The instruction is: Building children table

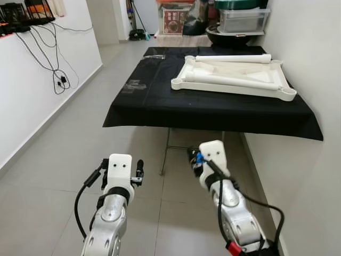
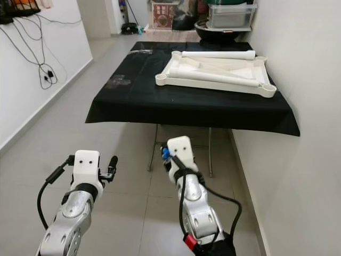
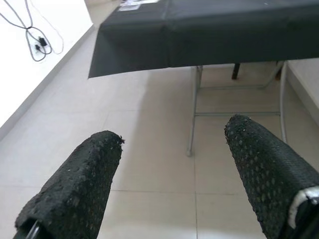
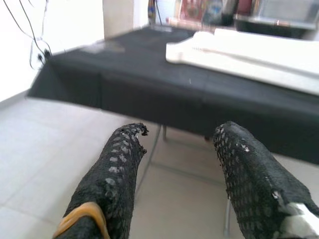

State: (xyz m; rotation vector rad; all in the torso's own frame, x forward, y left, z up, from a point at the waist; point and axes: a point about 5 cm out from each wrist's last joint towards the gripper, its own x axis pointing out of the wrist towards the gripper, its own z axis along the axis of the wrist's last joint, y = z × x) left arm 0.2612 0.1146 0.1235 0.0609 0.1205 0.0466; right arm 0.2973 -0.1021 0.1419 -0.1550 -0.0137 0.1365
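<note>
Black cloth drapes the surface [image 1: 176, 101] ahead, hanging over its front edge, with thin metal legs [image 3: 193, 112] showing beneath. On the far right part of that cloth lies the white children's table top [image 1: 234, 88], upside down, a rimmed frame with round sockets at its corners. Two white tube legs rest on it: one leg [image 1: 233, 58] lies across the far rim, the other leg [image 1: 229, 81] lies along the near side inside the frame. Both are loose, not standing in any socket.

Well short of the surface, both arms reach forward over the pale tiled floor [image 1: 69, 154]. The left tool [image 3: 169, 164] hangs above the tiles with its two black fingers [image 3: 79, 189] spread wide and nothing between them. The right tool [image 4: 179, 149] points toward the front edge of the cloth, its fingers [image 4: 117, 174] also apart and empty, the white frame showing beyond them at a slightly lower level.

Along the left wall [image 1: 32, 80], black cables [image 1: 56, 74] dangle from a wire basket [image 1: 24, 13] up on a ledge. Past the far end of the surface sit a clear plastic storage bin [image 1: 242, 20] and a dark round basin [image 1: 234, 37], with a patterned box [image 1: 176, 18] further back.
</note>
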